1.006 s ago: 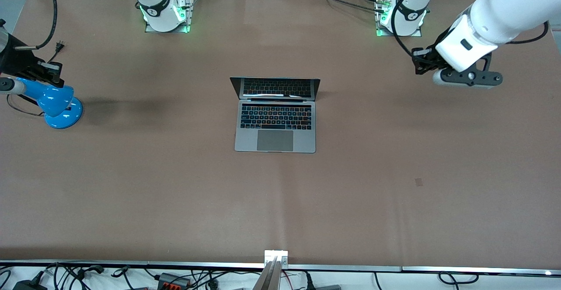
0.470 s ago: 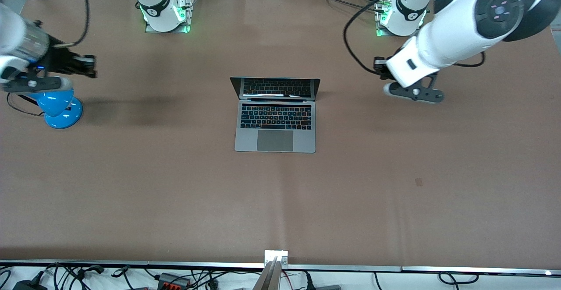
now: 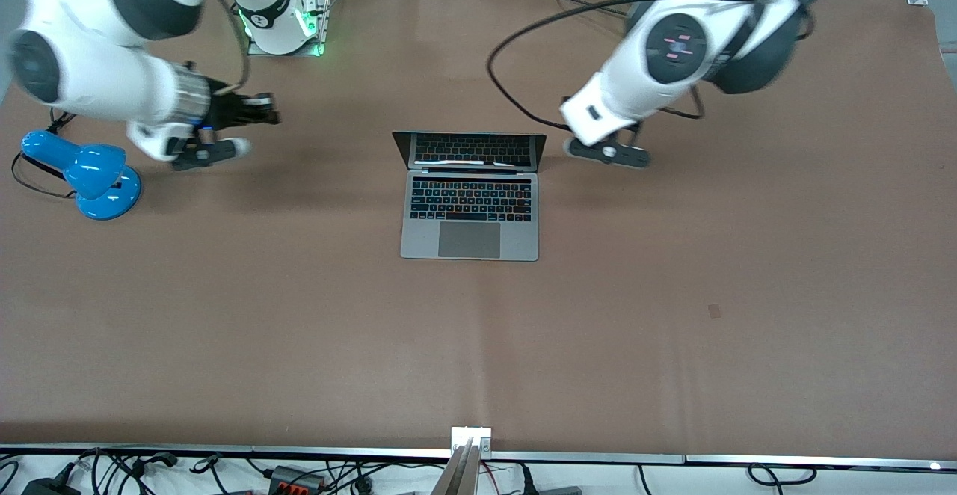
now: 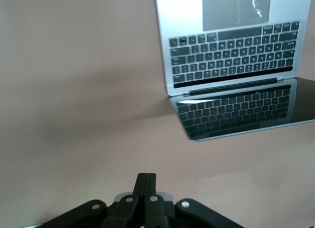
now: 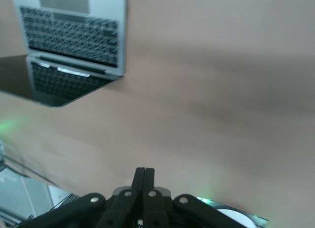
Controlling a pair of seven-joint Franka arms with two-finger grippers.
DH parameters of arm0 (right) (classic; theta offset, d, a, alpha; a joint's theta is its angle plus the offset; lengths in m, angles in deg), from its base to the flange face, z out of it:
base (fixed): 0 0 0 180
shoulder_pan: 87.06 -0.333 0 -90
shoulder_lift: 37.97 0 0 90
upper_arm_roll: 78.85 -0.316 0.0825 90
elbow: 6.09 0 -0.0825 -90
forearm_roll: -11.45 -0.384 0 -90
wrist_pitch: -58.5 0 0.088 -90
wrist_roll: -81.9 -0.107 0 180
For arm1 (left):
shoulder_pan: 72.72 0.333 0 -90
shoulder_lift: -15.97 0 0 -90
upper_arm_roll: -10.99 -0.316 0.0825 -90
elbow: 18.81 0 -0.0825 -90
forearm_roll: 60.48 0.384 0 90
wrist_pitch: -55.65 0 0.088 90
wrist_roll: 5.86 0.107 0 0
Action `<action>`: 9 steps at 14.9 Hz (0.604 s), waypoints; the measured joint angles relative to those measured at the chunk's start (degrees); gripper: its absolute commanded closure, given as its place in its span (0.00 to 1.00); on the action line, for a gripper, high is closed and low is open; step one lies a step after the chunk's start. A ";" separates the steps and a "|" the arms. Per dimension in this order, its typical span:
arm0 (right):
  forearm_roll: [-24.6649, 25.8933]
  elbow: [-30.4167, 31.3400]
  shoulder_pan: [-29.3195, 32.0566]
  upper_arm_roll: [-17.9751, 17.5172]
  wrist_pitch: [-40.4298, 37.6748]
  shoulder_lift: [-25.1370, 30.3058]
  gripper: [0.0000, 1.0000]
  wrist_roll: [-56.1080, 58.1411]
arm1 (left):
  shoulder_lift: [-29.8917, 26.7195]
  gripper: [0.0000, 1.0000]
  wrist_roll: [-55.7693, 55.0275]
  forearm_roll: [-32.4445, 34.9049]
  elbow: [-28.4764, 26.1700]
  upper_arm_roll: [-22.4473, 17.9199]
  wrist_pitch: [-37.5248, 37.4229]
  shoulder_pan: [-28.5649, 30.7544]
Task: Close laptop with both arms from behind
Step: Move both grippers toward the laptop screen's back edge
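Task barely begun: the laptop point(image 3: 469, 196) is wide open, lid up, and neither arm touches it. What's left is basically everything: get both hands to the back of the lid, push it toward the camera and down, ease it shut.

Laptop sits mid-bench, keyboard deck flat, lid standing at 12 o'clock of the deck and leaning a bit past upright, screen facing the front cam. Slim silver-grey body, black keys, big grey trackpad at 6 o'clock of the keyboard. Screen is dark and mirrors the keys. Both wrist views show it the same way: deck flat, glossy screen reflecting the keyboard point(image 4: 231, 50).

Left hand point(image 3: 607, 152) hovers over bare bench at approx 3 o'clock of the lid, near its edge but apart. Fingers pressed together, gripping nothing, per the left wrist view point(image 4: 146, 181).

Right hand point(image 3: 258, 106) is over the bench at approx 9 o'clock of the lid, well apart, w/ a blue desk lamp point(image 3: 82, 173) further out toward that end of the bench. Fingers also closed on nothing point(image 5: 144, 176).

Judgement: the approach is underway and no contact has been made.
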 measured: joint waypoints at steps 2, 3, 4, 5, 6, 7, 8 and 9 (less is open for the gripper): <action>-2.13 3.36 -4.74 -0.08 5.17 -0.06 1.00 -1.57 | 0.00 1.00 -1.12 0.00 -3.45 2.46 4.51 -0.55; -2.57 4.85 -8.05 -0.11 8.57 -0.12 1.00 -3.49 | 0.03 1.00 -1.42 0.00 -5.32 3.50 6.99 -0.64; -2.78 5.97 -12.08 -0.15 11.85 -0.29 1.00 -6.67 | 0.08 1.00 -2.01 0.00 -7.11 4.29 9.22 -0.77; -2.83 6.65 -16.27 -0.23 14.58 -0.66 1.00 -10.25 | 0.15 1.00 -2.59 0.00 -8.48 4.70 10.67 -1.06; -2.84 7.00 -20.08 -0.34 16.73 -1.23 1.00 -13.50 | 0.25 1.00 -3.12 0.00 -9.31 4.88 11.42 -1.51; -2.84 7.10 -22.95 -0.41 18.21 -1.92 1.00 -15.85 | 0.37 1.00 -3.67 0.00 -9.72 5.06 11.94 -1.91; -2.84 7.12 -24.70 -0.42 19.27 -2.62 1.00 -17.20 | 0.49 1.00 -4.23 0.00 -9.95 5.18 12.56 -2.28; -2.84 7.12 -25.39 -0.42 20.13 -3.28 1.00 -17.62 | 0.62 1.00 -4.48 0.00 -10.27 5.19 13.47 -2.66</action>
